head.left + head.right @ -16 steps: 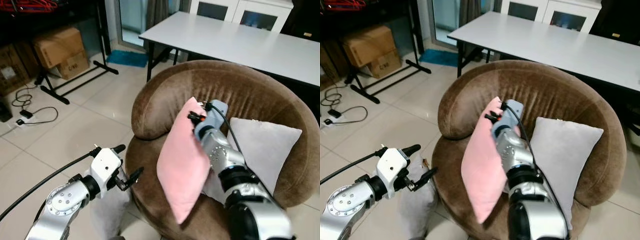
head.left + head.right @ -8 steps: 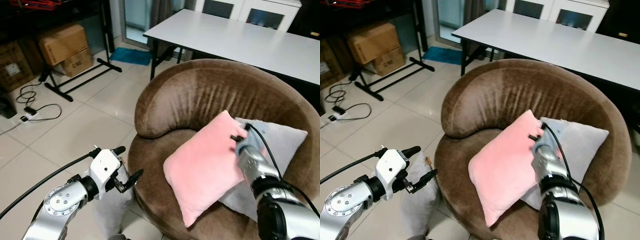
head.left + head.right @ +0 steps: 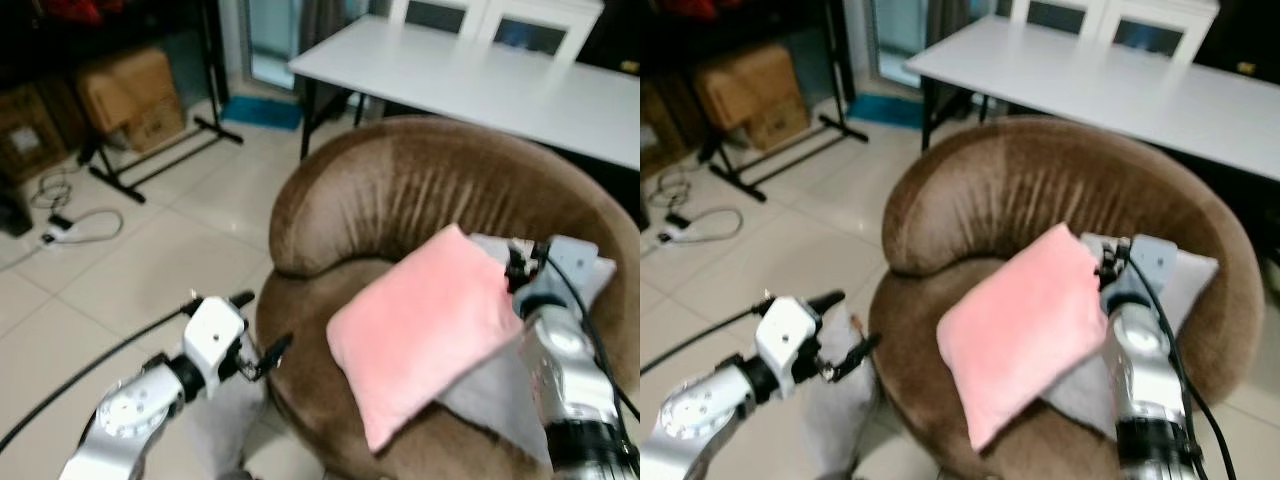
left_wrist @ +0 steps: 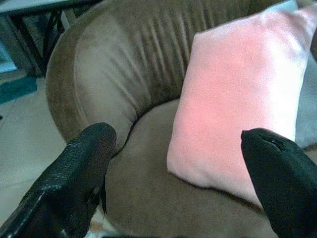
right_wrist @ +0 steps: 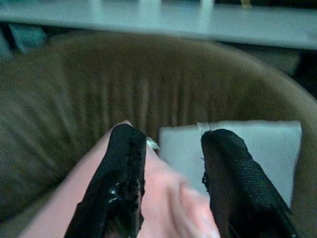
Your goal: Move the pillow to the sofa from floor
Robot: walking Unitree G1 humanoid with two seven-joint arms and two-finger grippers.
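Observation:
A pink pillow (image 3: pixel 425 335) lies tilted on the seat of the round brown sofa (image 3: pixel 400 190), leaning on a grey pillow (image 3: pixel 590 270) against the backrest. My right gripper (image 3: pixel 516 264) is at the pink pillow's upper right corner. In the right wrist view its fingers (image 5: pixel 124 163) stand apart, with the pillow's pink corner (image 5: pixel 163 193) low between them and the grey pillow (image 5: pixel 237 144) behind. My left gripper (image 3: pixel 262 322) hovers open beside the sofa's front left edge. Its wide-spread fingers (image 4: pixel 84 163) face the pink pillow (image 4: pixel 237 99).
Another grey cushion (image 3: pixel 845 385) lies on the tiled floor under my left arm. A white table (image 3: pixel 470 80) stands behind the sofa. Cardboard boxes (image 3: pixel 130 90), a black rack foot (image 3: pixel 150 170) and cables (image 3: pixel 70 220) are at the left.
The pink pillow went from hanging upright in my right gripper to lying on the seat against the grey pillow. The right gripper swung right with it and its fingers now stand apart.

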